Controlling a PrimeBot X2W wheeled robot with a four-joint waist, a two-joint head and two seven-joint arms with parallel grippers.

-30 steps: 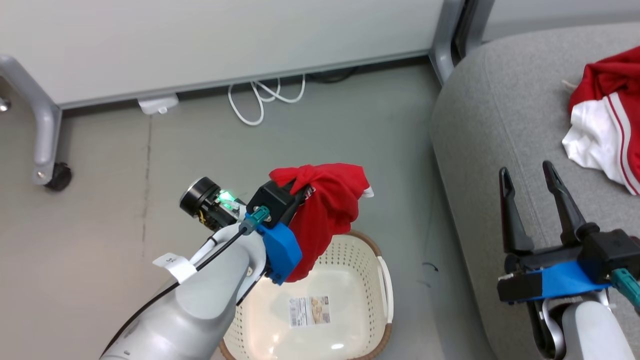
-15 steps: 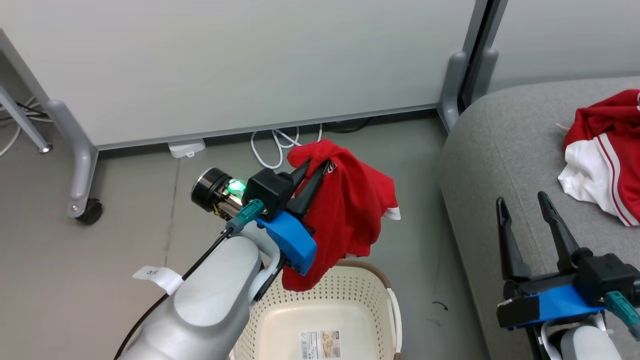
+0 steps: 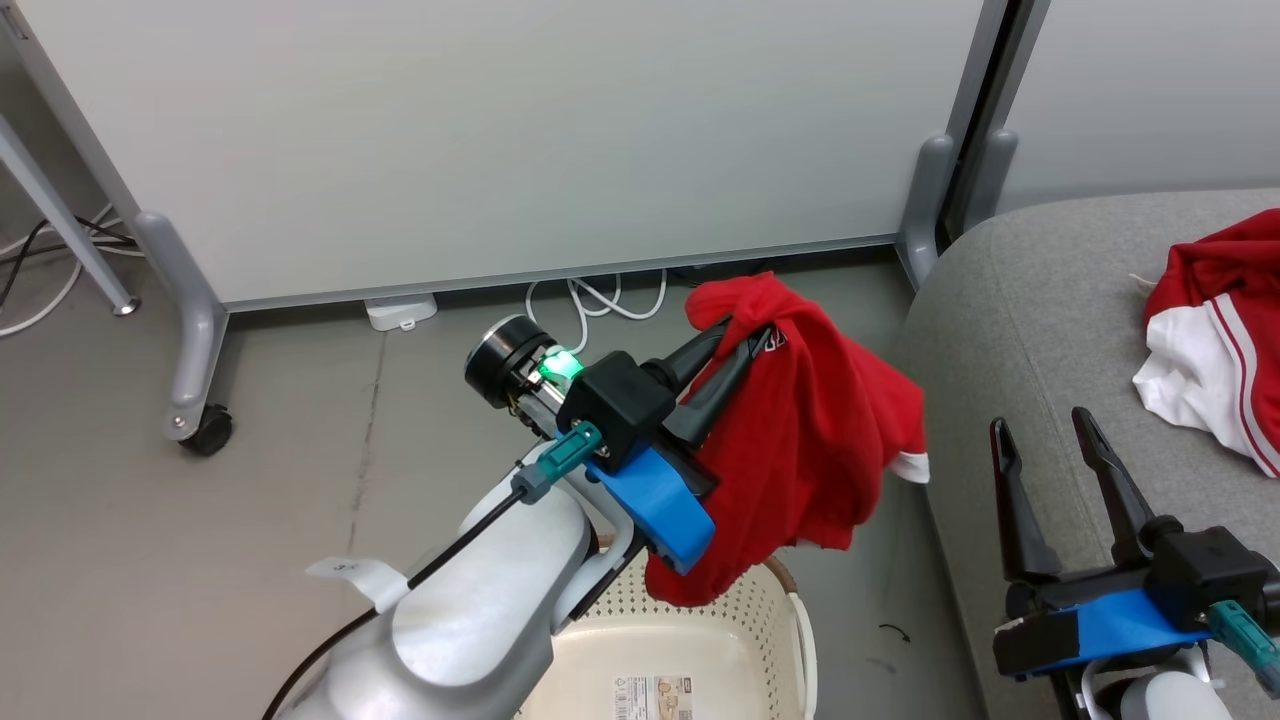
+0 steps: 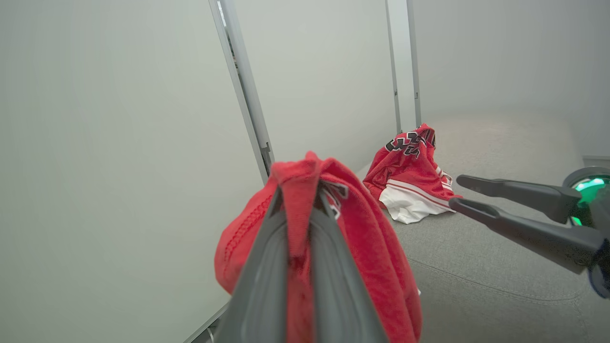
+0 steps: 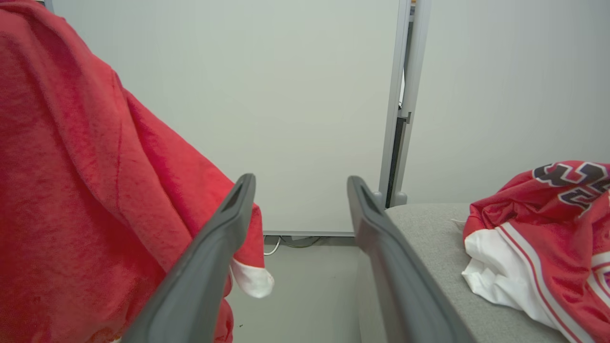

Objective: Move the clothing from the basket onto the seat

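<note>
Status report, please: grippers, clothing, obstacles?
Left gripper shut on red shirt, hanging over basket. Right gripper open, empty. Jersey lies on seat. Nothing blocks the way.

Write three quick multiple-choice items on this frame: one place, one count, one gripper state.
1. Where is the striped jersey? A in the basket; B on the seat; C in the right gripper.
2. How many red garments show? A one; B three; C two.
3. State of the left gripper? A shut on the plain red garment; B open, empty; C shut, empty.
Key: 1 B, it lies crumpled on the seat, clear of the basket and the open right gripper. 2 C, the jersey plus the held one. 3 A, red cloth is pinched in it.
</note>
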